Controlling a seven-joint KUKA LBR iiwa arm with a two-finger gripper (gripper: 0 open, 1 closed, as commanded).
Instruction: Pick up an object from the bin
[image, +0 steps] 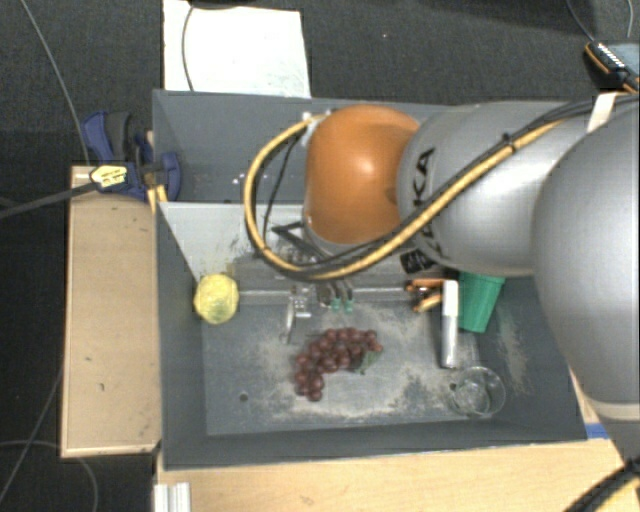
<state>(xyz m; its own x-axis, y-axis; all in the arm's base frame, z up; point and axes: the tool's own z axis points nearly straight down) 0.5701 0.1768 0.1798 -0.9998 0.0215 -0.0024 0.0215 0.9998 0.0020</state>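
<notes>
A grey metal bin (190, 400) is seen from above, its floor scuffed and dusted with pale marks, and dark ground (60, 80) is seen around it. The arm (520, 190) is brought in from 3 o'clock, with a rounded orange cover (355, 170) at its wrist and a yellow-and-black cable (262, 170) looped past it. Black lettering is printed on the arm, of which only "KA" can be read.

The claw (318, 303) is hung below the cover, near the middle of the bin. Whether it is wide or narrow cannot be told. A bunch of dark purple grapes (335, 360) is laid on the floor just beside it, at its 6 o'clock.

A yellow ball (217, 298) is set at 9 o'clock of the bin, against the sloped wall. At 3 o'clock a green cup (482, 300) is found, with a white tube (450, 325) just beside it. A clear cup (476, 390) is placed at 4 o'clock; what is in either cup cannot be told.
</notes>
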